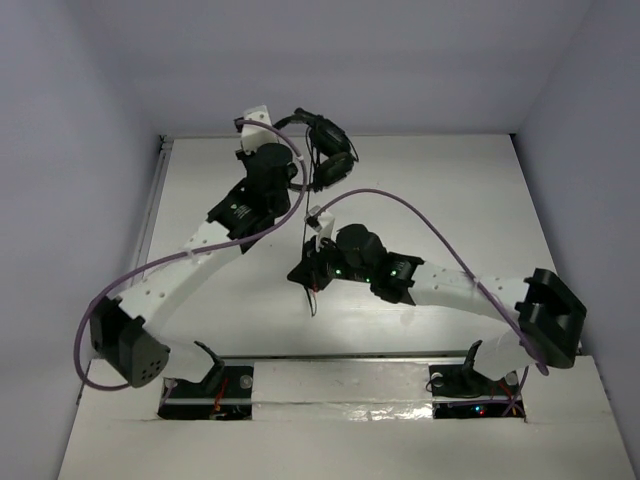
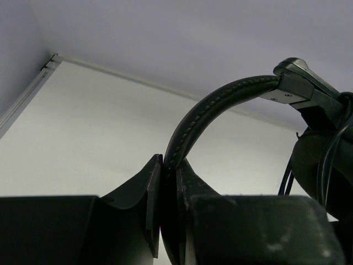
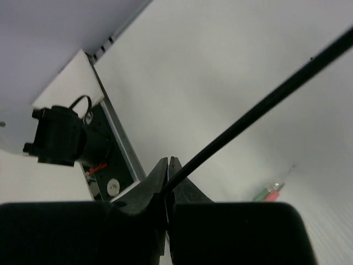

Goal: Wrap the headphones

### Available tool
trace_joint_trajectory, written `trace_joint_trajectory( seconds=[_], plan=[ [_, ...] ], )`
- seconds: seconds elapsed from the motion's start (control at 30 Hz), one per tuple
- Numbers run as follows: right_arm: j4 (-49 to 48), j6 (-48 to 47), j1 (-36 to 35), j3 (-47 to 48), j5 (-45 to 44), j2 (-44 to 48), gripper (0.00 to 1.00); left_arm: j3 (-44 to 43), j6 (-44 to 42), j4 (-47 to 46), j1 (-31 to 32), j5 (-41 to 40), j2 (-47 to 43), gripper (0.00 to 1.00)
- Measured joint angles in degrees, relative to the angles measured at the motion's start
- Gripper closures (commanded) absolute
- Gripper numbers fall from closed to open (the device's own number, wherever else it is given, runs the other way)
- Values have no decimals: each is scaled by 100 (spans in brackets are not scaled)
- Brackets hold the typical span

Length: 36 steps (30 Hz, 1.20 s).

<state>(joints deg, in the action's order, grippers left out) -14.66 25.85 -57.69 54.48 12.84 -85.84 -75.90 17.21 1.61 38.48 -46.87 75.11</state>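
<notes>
Left wrist view: your left gripper (image 2: 167,165) is clamped tight on the headband (image 2: 220,98) of the headphones (image 2: 317,165); right wrist view: your right gripper (image 3: 167,165) pinches their cord (image 3: 259,107).

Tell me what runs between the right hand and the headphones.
Their thin black cord: the right wrist view shows it pinched in the shut right hand, leading away taut.
</notes>
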Motion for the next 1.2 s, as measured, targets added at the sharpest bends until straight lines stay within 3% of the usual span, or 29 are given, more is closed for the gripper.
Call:
trace_joint_trajectory(
  seconds=[0.2,0.47,0.63,0.9,1.2],
  plan=[
    [2212,-334,-240,490,-662,826,100,39,-343,81,57,72,758,100],
    [4253,-772,-260,1373,-1644,1285,100,903,-321,-225,90,651,498,100],
    [4975,-960,-297,1578,-2225,1228,100,1340,-511,11,402,949,387,100],
    [5971,-1091,-315,2092,-2789,1117,100,1338,-822,922,1239,1093,367,100],
    [6059,-1235,-341,2155,-3866,1102,100,1563,-881,1364,1462,1917,-118,100]
  ],
)
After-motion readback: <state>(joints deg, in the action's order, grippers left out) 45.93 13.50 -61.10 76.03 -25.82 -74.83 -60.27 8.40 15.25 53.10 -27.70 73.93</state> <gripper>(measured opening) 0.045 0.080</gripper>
